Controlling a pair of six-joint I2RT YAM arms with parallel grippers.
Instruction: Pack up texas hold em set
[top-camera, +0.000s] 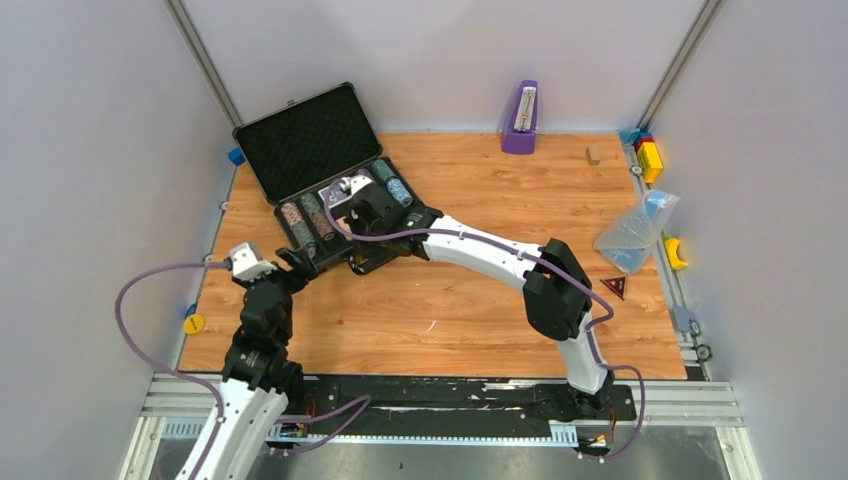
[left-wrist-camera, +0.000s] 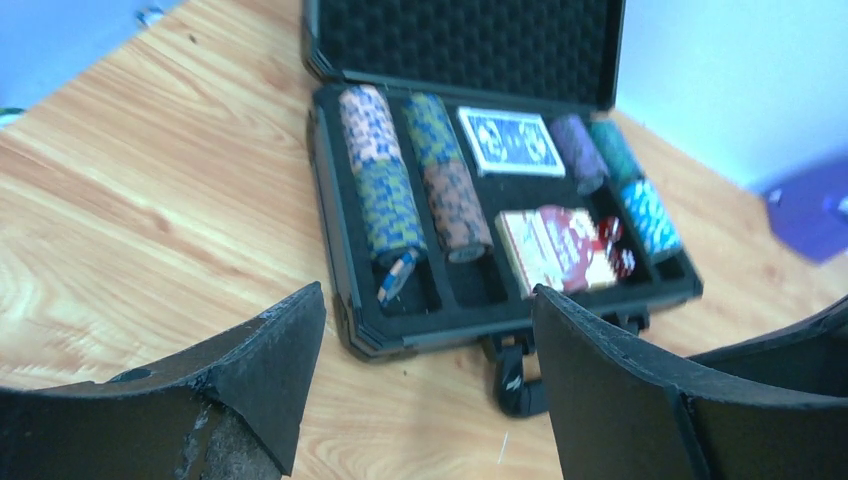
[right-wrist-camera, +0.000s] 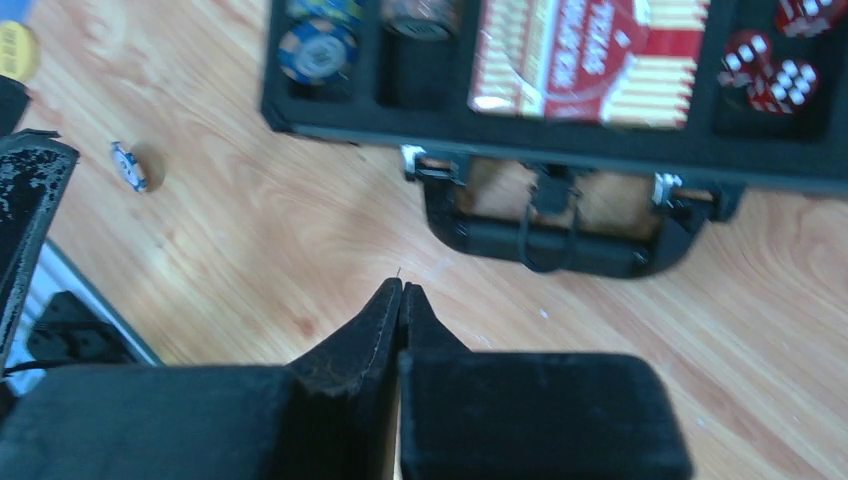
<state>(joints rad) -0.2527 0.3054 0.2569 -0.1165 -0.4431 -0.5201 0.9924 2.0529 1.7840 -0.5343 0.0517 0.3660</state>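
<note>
The left gripper (left-wrist-camera: 428, 300) is held wide open with nothing between its fingers, just short of the front edge of the briefcase (top-camera: 305, 140). The briefcase is set open at the far left of the table (top-camera: 480, 310), its lid raised toward the back wall. In the left wrist view the foam tray is seen filled: chip rolls (left-wrist-camera: 385, 190) in the left slots, a blue card deck (left-wrist-camera: 510, 140) and a red card deck (left-wrist-camera: 555, 248) in the middle, and more rolls at the right. A tilted chip (left-wrist-camera: 398, 275) is lodged at the near end of the leftmost slot.

The right gripper (right-wrist-camera: 400, 292) is clenched shut on nothing, poised over bare wood just in front of the handle (right-wrist-camera: 548, 235) and apart from it. Red dice (right-wrist-camera: 765, 70) are shown sharply in the right wrist view, which alone shows a loose chip (right-wrist-camera: 130, 165) on the wood near the case's near left corner.

Open wood is left in front of the case and across the middle. In the top view, a purple metronome (top-camera: 520, 118) at the back edge and a plastic bag (top-camera: 635, 232) at the right edge are seen, well apart from the case.
</note>
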